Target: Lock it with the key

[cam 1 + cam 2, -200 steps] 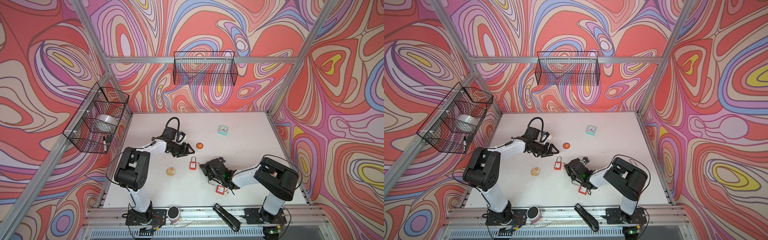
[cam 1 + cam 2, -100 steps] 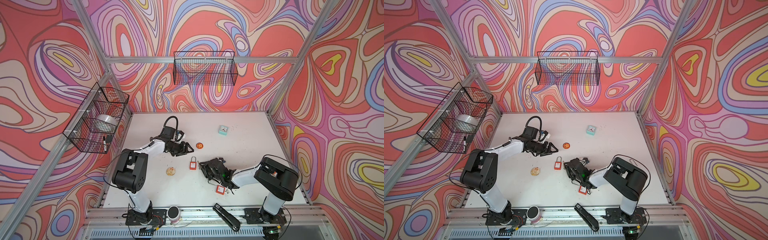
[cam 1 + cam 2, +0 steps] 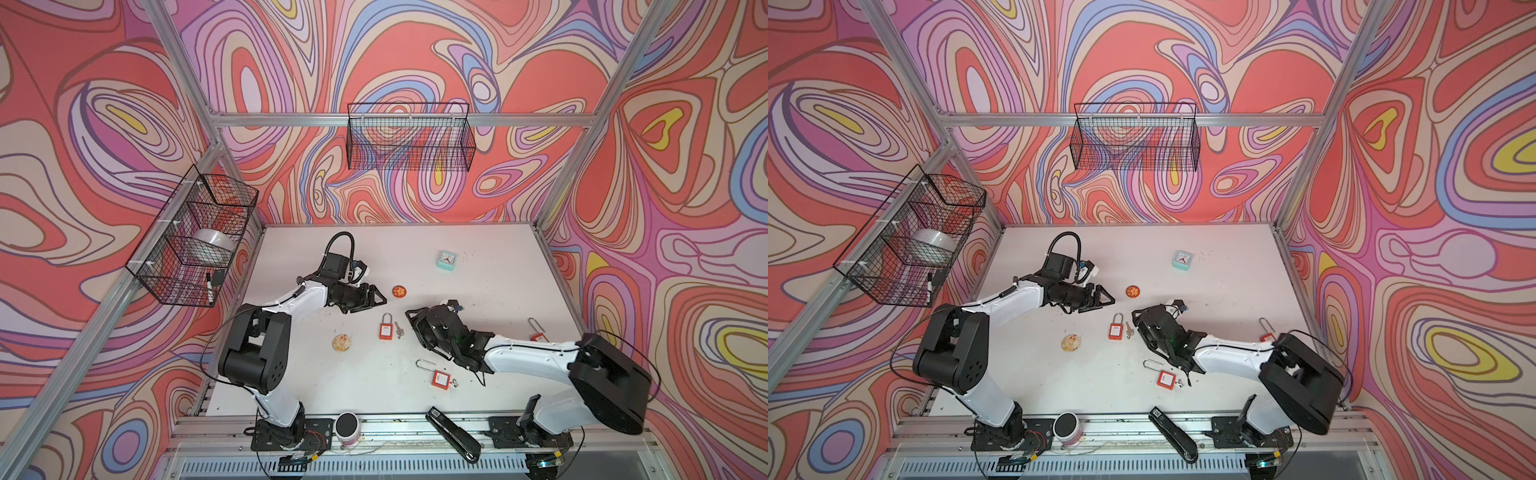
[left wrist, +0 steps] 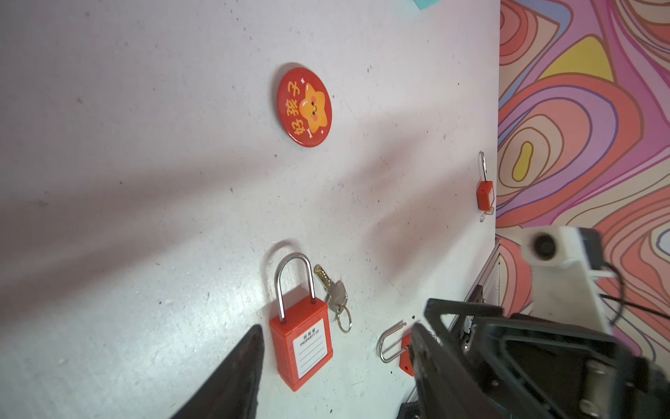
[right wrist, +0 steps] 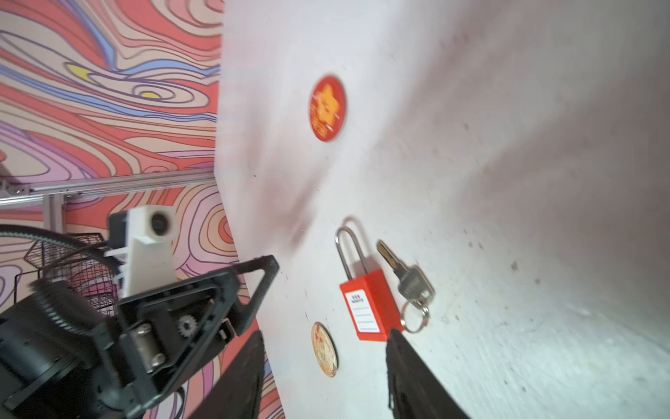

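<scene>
**Left pincer** [image 3: 376, 302]: jaws apart, gripping nothing. It is held low over the surface [image 3: 498, 282], up and left of the red padlock [image 3: 386, 330] in both top views. In its own wrist view two dark fingers [image 4: 239, 377] show, cut off by the frame edge.

**Right pincer** [image 3: 412, 325]: jaws apart, gripping nothing. It sits just right of the key [image 3: 399, 330] in both top views. Its wrist view is smeared by blur. One fingertip [image 5: 397, 352] overlaps the padlock's lower corner there; contact or mere overlap cannot be told.

**Red padlock**: lies flat near mid-surface between the two pincers, label up, shackle toward the back wall. Both shackle legs meet the body in the left wrist view; whether it is latched cannot be told. The label print is too small to read in the top views.

**Key**: flat on the surface, on a ring, just beside the padlock's right side and outside the lock. Whether it touches the body is unclear.

**Red badge** [image 3: 399, 291]: lies beyond the padlock.

**Pale badge** [image 3: 342, 343]: lies left of the padlock; its design is illegible.

**Second padlock** [image 3: 440, 378]: shackle swung out, nearer the front. In the left wrist view it is mostly hidden behind a finger.

**Third padlock** [image 3: 538, 336]: at the right side, its body partly hidden behind the right arm.

**Teal clock** [image 3: 446, 261]: toward the back, cut off at the frame edge in the left wrist view.

**Side basket** [image 3: 164, 223]: holds a white roll [image 3: 212, 245] seen through the mesh. Its other contents are not identifiable.
</scene>
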`<state>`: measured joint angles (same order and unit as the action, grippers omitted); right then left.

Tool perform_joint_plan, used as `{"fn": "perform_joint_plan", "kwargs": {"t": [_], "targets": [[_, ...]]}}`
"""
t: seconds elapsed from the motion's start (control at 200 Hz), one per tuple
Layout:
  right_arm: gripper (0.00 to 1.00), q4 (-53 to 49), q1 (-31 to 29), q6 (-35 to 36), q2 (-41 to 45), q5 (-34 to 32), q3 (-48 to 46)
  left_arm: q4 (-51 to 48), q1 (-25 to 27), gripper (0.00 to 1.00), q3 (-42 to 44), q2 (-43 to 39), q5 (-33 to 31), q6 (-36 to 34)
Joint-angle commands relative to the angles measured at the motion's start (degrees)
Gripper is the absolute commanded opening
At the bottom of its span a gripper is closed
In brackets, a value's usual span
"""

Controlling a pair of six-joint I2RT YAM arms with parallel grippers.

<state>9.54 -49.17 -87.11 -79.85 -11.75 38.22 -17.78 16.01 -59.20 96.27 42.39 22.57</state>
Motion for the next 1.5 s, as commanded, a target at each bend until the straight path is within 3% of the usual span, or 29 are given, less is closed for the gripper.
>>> {"fn": "perform_joint_plan", "kwargs": {"t": [0.0, 0.06, 0.215, 0.325, 0.501, 0.641, 0.791, 1.232, 1.492], "targets": [[0.57, -18.34, 4.30, 17.59, 6.99, -2.26, 4.49, -0.83, -0.40, 0.65, 0.82, -2.40, -0.38, 0.70], [0.58, -25.72, 6.33, 26.83, 9.93, -3.40, 7.34, 0.12, -0.37, 0.65, 1.30, -3.21, -0.38, 1.81], [0.60, -38.93, 9.53, 49.41, 13.10, 1.69, 13.22, 4.70, -0.37, 0.65, 3.65, -4.52, -0.39, 5.29], [0.62, -45.66, 9.53, 60.33, 13.17, 5.08, 14.99, 3.56, -0.37, 0.66, 3.01, -4.47, -0.58, 4.77], [0.62, -51.10, 9.45, 70.18, 11.29, 13.02, 16.14, 0.92, -0.37, 0.66, 2.25, -5.40, -0.20, 4.18], [0.62, -56.48, 7.18, 74.22, 4.93, 11.81, 18.31, -0.94, -0.37, 0.67, 3.73, -8.11, -1.42, 3.19], [0.63, -59.49, 1.85, 73.04, -0.83, 8.58, 20.38, -1.15, -0.44, 0.67, 6.15, -10.23, -1.60, 3.40], [0.67, -62.76, -10.52, 53.07, -3.55, 7.52, 16.56, -4.25, -1.51, 0.68, 5.66, -11.11, -1.96, 1.14], [0.69, -64.90, -12.71, 46.89, -3.63, 6.63, 13.68, -4.10, -1.73, 0.68, 5.93, -10.58, -1.79, 0.93]]}}
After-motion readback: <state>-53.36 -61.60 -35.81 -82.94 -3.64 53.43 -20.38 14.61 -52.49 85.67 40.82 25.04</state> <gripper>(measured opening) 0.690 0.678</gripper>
